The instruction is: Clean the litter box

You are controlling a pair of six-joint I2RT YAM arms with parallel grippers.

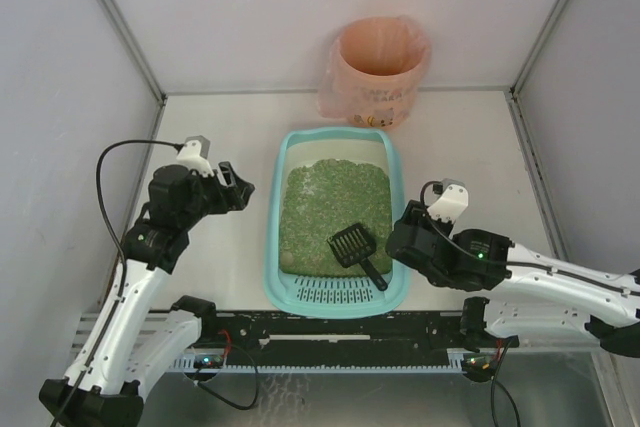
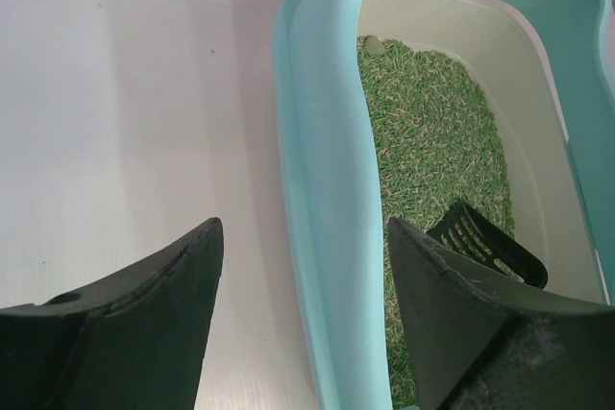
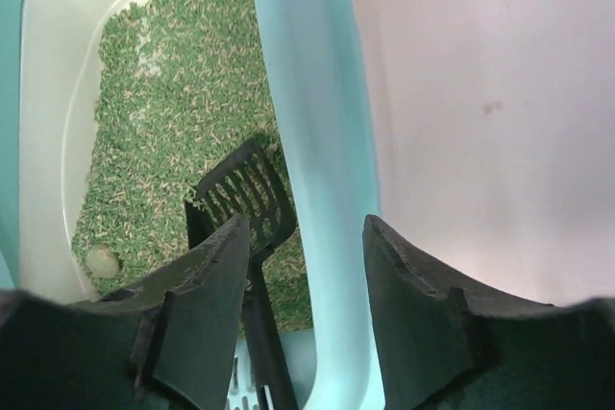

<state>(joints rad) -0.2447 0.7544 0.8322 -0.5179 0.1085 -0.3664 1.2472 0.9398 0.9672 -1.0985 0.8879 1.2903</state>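
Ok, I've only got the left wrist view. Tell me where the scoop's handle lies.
Observer: From the top camera, the scoop lies on the litter with its handle reaching the grate end of the litter box, near the right corner.
Operator: Now give me the right gripper.
Observer: The right gripper has its jaws apart over the box's right rim, with the handle beside one jaw.
Operator: Point me to somewhere for the waste.
Observer: A round bin lined with a pink bag stands just beyond the box's far end.
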